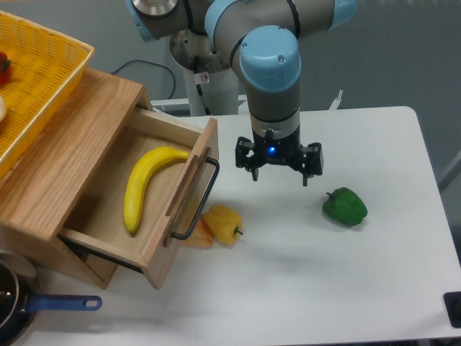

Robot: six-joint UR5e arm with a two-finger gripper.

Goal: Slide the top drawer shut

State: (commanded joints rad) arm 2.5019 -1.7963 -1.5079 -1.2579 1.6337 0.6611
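The top drawer [108,216] of the light oak cabinet [72,137] stands pulled out to the right. A yellow banana [144,189] lies inside it. Its front panel [193,189] carries a wooden rail and a black bar handle [203,198]. My gripper [279,175] hangs above the white table [324,274], to the right of the drawer front and apart from the handle. Its fingers are spread open and hold nothing.
A yellow bell pepper [224,224] lies against the foot of the drawer front. A green bell pepper [344,207] lies to the right of my gripper. A yellow woven basket [36,79] sits on the cabinet. A pan with a blue handle [61,303] is at the front left.
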